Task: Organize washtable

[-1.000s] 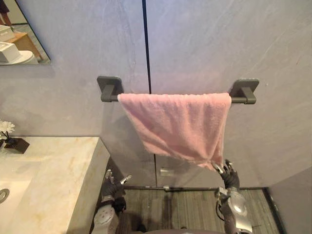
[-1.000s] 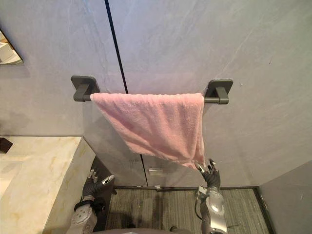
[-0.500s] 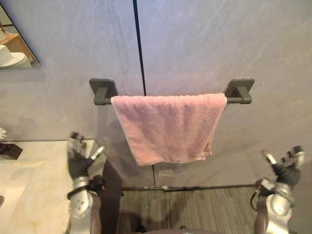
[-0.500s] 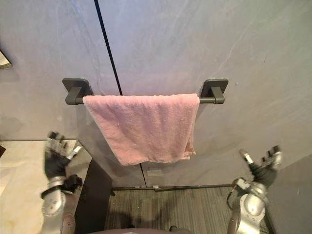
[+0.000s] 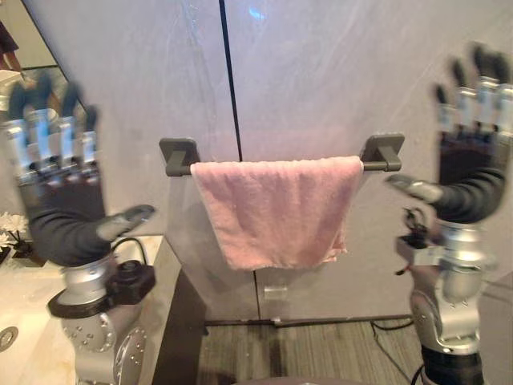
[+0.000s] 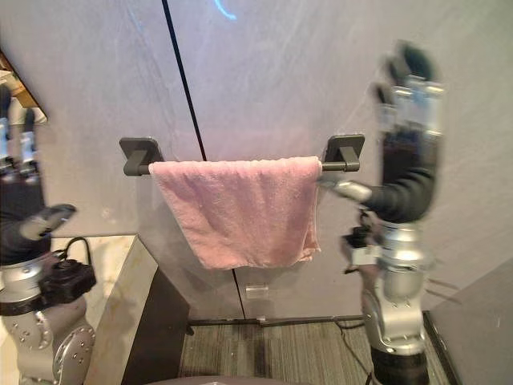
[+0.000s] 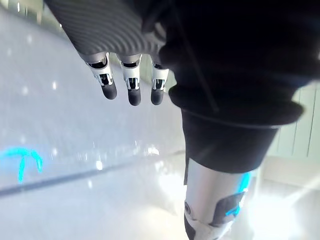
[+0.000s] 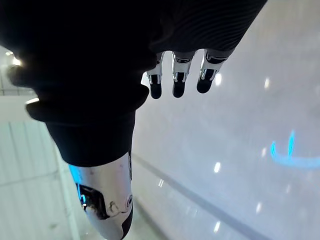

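Note:
A pink towel (image 5: 276,210) hangs folded over a dark grey wall rail (image 5: 383,152), its lower edge roughly level. My left hand (image 5: 60,208) is raised upright at the left, fingers straight and thumb out, holding nothing. My right hand (image 5: 469,152) is raised the same way at the right, fingers straight, well clear of the towel. In the wrist views the left hand's fingers (image 7: 129,85) and the right hand's fingers (image 8: 179,80) point straight at bare grey wall.
A pale marble washtable (image 5: 24,297) runs along the lower left, with a small flower ornament (image 5: 10,228) at its back edge. A mirror corner (image 5: 24,40) sits at the upper left. Striped floor (image 5: 321,353) lies below the towel.
Both arms have swung up from low beside the washtable and wall to head height with fingers spread. The right hand no longer touches the towel's corner. The towel hangs still.

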### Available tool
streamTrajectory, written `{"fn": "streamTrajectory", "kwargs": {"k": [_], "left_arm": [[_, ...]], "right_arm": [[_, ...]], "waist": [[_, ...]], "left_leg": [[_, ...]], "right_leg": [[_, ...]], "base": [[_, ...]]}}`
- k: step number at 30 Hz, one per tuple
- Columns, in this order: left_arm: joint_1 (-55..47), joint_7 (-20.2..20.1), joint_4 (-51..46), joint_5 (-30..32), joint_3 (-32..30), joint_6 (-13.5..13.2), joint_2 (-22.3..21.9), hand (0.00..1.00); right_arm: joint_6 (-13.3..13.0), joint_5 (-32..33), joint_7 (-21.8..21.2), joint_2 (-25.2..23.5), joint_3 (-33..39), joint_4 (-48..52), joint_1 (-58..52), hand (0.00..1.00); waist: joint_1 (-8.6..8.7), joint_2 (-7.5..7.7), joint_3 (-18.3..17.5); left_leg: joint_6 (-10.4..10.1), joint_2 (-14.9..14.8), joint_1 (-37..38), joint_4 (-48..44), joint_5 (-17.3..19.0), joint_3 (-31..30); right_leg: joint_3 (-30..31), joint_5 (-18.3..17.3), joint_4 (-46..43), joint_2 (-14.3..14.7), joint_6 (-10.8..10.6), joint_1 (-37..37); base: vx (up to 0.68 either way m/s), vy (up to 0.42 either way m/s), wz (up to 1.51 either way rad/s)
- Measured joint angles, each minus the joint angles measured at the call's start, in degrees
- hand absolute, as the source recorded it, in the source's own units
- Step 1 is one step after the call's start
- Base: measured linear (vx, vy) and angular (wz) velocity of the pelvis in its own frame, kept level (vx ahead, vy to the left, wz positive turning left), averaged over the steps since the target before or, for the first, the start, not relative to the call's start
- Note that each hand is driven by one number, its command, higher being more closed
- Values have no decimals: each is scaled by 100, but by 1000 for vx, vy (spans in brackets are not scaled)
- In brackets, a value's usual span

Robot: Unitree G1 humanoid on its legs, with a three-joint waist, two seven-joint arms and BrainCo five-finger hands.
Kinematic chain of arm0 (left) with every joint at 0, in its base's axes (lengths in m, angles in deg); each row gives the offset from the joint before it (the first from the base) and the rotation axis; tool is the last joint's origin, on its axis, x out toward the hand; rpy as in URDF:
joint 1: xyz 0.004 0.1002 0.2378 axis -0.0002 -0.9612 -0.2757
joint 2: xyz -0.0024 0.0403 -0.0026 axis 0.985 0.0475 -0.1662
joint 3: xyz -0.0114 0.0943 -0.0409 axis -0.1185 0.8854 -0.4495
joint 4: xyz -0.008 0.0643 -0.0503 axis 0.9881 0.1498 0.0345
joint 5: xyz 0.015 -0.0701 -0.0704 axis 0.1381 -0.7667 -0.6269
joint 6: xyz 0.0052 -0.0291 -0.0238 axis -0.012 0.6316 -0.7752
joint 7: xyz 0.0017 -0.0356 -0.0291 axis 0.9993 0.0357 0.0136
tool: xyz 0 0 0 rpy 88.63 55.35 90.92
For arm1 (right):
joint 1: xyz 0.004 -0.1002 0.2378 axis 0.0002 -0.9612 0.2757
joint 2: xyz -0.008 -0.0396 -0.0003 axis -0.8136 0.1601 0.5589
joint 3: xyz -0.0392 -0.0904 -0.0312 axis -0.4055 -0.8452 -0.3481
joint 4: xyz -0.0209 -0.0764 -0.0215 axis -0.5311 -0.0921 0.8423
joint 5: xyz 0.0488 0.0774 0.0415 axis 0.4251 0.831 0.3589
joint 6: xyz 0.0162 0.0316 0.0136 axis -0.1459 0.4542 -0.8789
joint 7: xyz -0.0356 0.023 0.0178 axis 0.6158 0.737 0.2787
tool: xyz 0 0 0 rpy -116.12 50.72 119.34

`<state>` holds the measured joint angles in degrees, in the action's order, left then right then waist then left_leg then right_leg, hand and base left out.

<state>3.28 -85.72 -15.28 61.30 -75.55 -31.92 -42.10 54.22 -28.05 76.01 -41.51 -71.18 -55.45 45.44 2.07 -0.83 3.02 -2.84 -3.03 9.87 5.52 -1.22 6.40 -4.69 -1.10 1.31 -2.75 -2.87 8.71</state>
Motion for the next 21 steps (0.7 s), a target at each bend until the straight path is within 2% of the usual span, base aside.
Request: {"fn": "streamTrajectory", "kwargs": {"k": [1,3,6,8,12,16,19,21], "left_arm": [[130,-307,201,-289,474,59,292,0],[213,-487,396,-437,789,103,502,0],[382,-873,1048,-610,1685,322,1095,0],[381,-1020,1306,-612,2001,400,1276,0],[265,-1210,1895,-655,2349,619,1387,0],[130,-1352,2372,-631,2613,861,1366,0],[17,-1467,2662,-511,2614,955,1260,0],[-13,-1468,2901,-331,2546,956,1053,0]], "right_arm": [[10,328,-322,273,-642,-9,258,0],[28,497,-523,464,-1046,-22,406,0],[81,834,-985,1122,-2051,-292,546,0],[191,978,-1147,1465,-2363,-537,541,0],[309,1205,-1374,2005,-2575,-1019,246,0],[409,1124,-1503,2112,-2580,-1352,-204,0],[568,753,-1506,2101,-2562,-1826,-725,0],[762,394,-1494,2023,-2533,-2193,-920,0]], "waist": [[-11,16,-10],[-15,28,-18],[-9,79,-47],[4,87,-44],[2,55,-19],[8,-1,48],[-1,14,130],[-5,9,152]], "left_leg": [[1,9,0,0,-1,1],[1,15,-1,0,-1,2],[3,23,-10,0,-2,25],[4,25,-20,0,-3,39],[4,13,-34,2,-2,81],[4,10,-57,2,-4,96],[3,8,-61,4,-4,91],[4,16,-84,15,-4,80]], "right_leg": [[1,0,-5,9,0,-3],[4,0,-7,8,-1,-4],[30,0,-19,1,-1,-4],[43,0,-27,1,-1,-16],[82,0,-41,16,0,-57],[98,0,-68,18,0,-104],[92,-1,-69,20,0,-107],[81,-3,-72,10,-2,-125]], "base": [[0,0,0],[0,0,0],[1,-2,-3],[-3,-6,-5],[-14,-13,-5],[-4,-5,-1],[-8,-5,1],[-26,-10,3]]}}
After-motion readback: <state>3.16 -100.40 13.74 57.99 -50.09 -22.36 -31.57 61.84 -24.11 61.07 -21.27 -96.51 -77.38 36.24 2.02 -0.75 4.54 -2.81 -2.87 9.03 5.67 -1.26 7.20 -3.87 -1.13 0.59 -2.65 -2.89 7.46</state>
